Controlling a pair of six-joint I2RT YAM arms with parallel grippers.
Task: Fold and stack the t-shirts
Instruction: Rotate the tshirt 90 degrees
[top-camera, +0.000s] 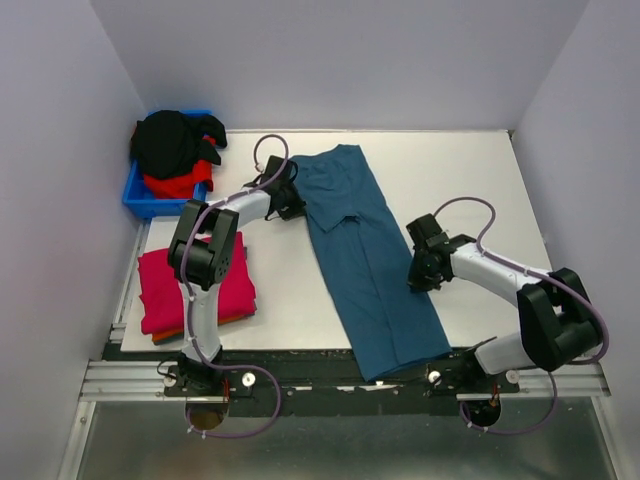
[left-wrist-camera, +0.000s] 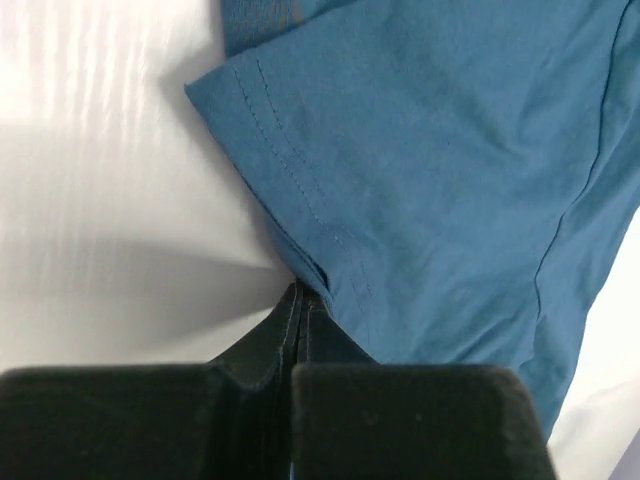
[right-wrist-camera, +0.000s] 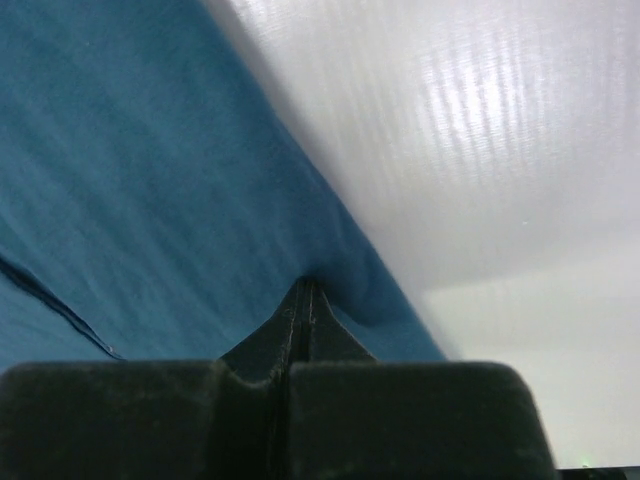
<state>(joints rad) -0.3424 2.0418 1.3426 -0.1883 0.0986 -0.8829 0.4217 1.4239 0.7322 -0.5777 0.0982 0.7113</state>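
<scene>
White table (top-camera: 470, 185), teal shirt (top-camera: 370, 265) spread diagonally. Pinching shirt's sleeve hem with left gripper (left-wrist-camera: 300, 292), fully closed; pinching shirt's opposite long edge with right gripper (right-wrist-camera: 303, 290), likewise closed.

On the large teal-blue cloth t-shirt (left-wrist-camera: 450, 150), the hem corner vanishes between the closed jaws of the left gripper (left-wrist-camera: 301, 292); beyond them the cloth runs off-frame (top and right). The right gripper (right-wrist-camera: 303, 290) swallows its edge likewise.

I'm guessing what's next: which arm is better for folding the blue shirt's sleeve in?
Left, probably: the left gripper is shut on the sleeve hem of the blue shirt; the right gripper pinches the opposite long edge.
</scene>
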